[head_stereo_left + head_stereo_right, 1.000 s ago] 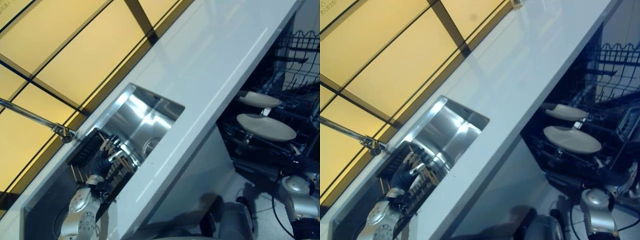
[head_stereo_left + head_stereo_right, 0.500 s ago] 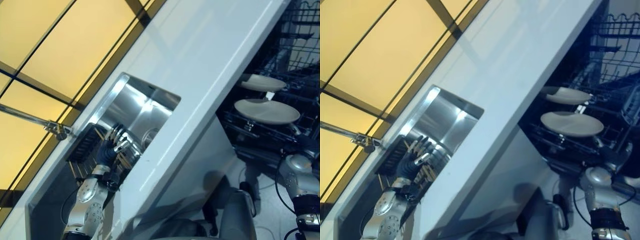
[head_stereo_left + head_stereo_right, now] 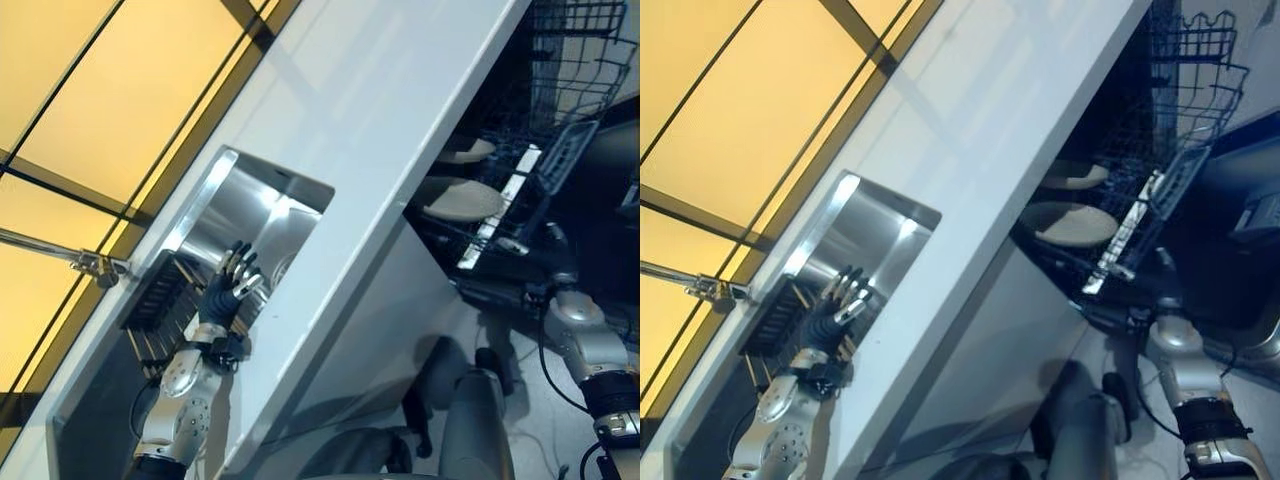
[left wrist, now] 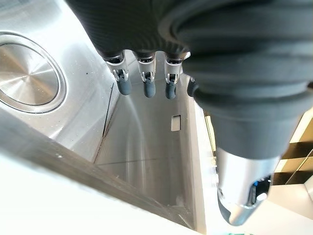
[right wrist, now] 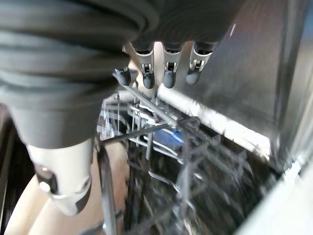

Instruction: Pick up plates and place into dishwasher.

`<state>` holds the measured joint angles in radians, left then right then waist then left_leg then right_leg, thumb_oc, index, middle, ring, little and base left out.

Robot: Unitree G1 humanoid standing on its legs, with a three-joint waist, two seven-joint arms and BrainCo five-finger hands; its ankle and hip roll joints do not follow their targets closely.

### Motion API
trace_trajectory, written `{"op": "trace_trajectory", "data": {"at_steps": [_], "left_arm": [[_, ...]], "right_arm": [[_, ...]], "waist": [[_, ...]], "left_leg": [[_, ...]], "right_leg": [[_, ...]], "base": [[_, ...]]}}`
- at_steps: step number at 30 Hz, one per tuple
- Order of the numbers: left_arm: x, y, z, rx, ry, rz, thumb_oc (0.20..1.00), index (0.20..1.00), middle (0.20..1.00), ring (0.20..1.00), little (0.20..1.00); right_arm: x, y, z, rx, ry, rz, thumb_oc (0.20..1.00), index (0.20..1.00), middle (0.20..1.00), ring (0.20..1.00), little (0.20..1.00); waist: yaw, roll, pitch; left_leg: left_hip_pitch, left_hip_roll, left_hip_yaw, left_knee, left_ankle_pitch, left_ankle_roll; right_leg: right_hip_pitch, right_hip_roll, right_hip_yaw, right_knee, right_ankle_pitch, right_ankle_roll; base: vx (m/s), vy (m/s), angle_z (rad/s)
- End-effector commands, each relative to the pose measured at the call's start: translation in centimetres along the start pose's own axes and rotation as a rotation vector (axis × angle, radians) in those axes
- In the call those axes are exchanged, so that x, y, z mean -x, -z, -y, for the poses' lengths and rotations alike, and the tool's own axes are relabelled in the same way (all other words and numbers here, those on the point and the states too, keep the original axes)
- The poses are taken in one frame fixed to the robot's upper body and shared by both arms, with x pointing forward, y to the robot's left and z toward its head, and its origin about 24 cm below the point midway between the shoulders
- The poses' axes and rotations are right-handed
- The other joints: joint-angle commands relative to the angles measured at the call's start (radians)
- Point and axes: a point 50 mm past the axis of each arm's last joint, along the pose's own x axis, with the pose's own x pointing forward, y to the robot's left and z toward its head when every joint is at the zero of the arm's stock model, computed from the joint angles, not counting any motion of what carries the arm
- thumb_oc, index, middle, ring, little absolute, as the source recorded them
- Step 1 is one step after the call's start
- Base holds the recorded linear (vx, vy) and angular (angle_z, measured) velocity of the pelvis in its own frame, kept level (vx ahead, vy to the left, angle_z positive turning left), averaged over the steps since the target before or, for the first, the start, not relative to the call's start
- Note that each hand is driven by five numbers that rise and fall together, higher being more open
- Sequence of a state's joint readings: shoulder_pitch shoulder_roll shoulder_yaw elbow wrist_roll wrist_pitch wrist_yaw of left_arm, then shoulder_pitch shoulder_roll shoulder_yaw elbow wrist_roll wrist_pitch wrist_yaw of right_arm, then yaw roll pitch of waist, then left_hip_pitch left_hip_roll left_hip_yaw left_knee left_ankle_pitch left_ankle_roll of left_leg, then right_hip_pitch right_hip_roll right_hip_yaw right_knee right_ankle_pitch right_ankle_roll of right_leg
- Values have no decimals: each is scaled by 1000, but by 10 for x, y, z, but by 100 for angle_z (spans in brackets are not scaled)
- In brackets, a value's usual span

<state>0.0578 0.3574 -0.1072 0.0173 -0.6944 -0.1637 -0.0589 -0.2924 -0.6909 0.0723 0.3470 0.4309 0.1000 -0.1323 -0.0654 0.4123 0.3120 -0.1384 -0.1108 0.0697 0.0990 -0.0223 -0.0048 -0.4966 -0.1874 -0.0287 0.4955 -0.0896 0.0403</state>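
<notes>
Two beige plates point(image 3: 462, 198) lie in the dishwasher's lower rack point(image 3: 505, 215), one behind the other; a plate's edge point(image 5: 22, 215) also shows in the right wrist view. My right hand point(image 3: 556, 262) is at that rack's front edge, open, its fingers point(image 5: 168, 78) straight and close to a rack wire. My left hand point(image 3: 230, 290) hovers open over the steel sink point(image 3: 255, 215) with its fingers point(image 4: 146, 88) spread and nothing in it. Below it sits the sink's drain point(image 4: 27, 73).
A dark slatted rack point(image 3: 160, 310) lies in the sink beside my left hand. The tap point(image 3: 60, 255) reaches over the sink's far side. A long white counter point(image 3: 380, 110) separates sink and dishwasher. A wire upper basket point(image 3: 570, 60) hangs above the plates.
The camera has shifted. My left hand has moved a little sideways and down over the sink. My right hand has moved to the dishwasher rack's front edge.
</notes>
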Motion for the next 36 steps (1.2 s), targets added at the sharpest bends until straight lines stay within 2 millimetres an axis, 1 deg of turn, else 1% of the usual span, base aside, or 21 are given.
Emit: {"op": "trace_trajectory", "data": {"at_steps": [1,2,7,10,13,19,20,25,28,33,34,36], "left_arm": [[-4,-38,-13,-38,5,155,1000,1000,1000,1000,1000],[-4,-39,-15,-39,6,157,1000,1000,1000,1000,1000],[-7,-41,-16,-53,17,163,1000,1000,1000,1000,1000],[-9,-42,-19,-57,14,162,1000,1000,1000,1000,1000],[-9,-42,-22,-60,6,157,1000,1000,1000,1000,1000],[-6,-42,-30,-65,-18,142,1000,1000,1000,1000,1000],[-6,-43,-32,-69,-26,140,1000,1000,1000,1000,1000],[-6,-44,-37,-105,-38,136,1000,1000,1000,1000,1000],[-6,-47,-40,-125,-35,138,1000,1000,1000,1000,1000],[-6,-52,-43,-161,-17,135,1000,1000,1000,1000,1000],[-6,-52,-43,-163,-15,135,1000,1000,1000,1000,1000],[-6,-52,-45,-174,-7,129,1000,1000,1000,1000,1000]], "right_arm": [[-3,-72,-76,1,-444,287,1000,1000,1000,1000,1000],[0,-75,-81,17,-500,311,1000,1000,1000,1000,1000],[19,-101,-117,39,-748,434,1000,1000,1000,1000,1000],[31,-113,-132,48,-866,502,1000,1000,1000,1000,1000],[38,-117,-136,36,-909,533,1000,1000,1000,1000,1000],[44,-104,-126,-22,-905,527,1000,1000,1000,1000,1000],[45,-99,-123,-47,-901,522,1000,1000,1000,1000,1000],[48,-81,-116,-87,-856,503,1000,1000,1000,1000,1000],[50,-71,-110,-111,-813,490,1000,1000,1000,1000,1000],[55,-49,-98,-138,-704,443,1000,1000,1000,1000,1000],[56,-48,-98,-139,-697,439,1000,1000,1000,1000,1000],[57,-39,-92,-154,-654,413,1000,1000,1000,1000,1000]], "waist": [[55,-17,51],[52,-21,53],[71,-47,42],[78,-66,27],[83,-89,4],[83,-144,-54],[84,-161,-74],[84,-220,-138],[82,-259,-168],[78,-317,-198],[78,-320,-199],[75,-332,-209]], "left_leg": [[-105,-69,-10,146,-54,43],[-102,-71,-15,147,-54,43],[-98,-65,-24,148,-55,45],[-84,-63,-31,146,-58,46],[-58,-58,-38,140,-63,47],[12,-42,-50,99,-68,49],[29,-37,-50,85,-70,49],[94,-14,-61,18,-68,45],[116,-1,-65,-1,-70,44],[152,13,-67,-3,-93,52],[154,13,-68,-3,-94,52],[169,19,-69,-12,-98,55]], "right_leg": [[92,-45,52,-86,-16,21],[95,-47,49,-83,-20,21],[118,-48,36,-99,-17,24],[148,-49,26,-114,-17,28],[193,-50,11,-136,-16,30],[295,-41,-15,-211,-4,42],[323,-34,-20,-236,-1,46],[412,0,-32,-322,11,53],[442,19,-33,-346,13,54],[487,43,-28,-365,13,54],[489,44,-27,-365,13,54],[502,52,-23,-371,13,56]], "base": [[-30,-15,15],[-28,-19,22],[-11,-21,10],[9,-19,9],[39,-25,21],[49,-32,20],[45,-71,18],[17,-94,8],[-32,-107,8],[-29,-88,6],[-26,-64,16],[-15,-43,4]]}}
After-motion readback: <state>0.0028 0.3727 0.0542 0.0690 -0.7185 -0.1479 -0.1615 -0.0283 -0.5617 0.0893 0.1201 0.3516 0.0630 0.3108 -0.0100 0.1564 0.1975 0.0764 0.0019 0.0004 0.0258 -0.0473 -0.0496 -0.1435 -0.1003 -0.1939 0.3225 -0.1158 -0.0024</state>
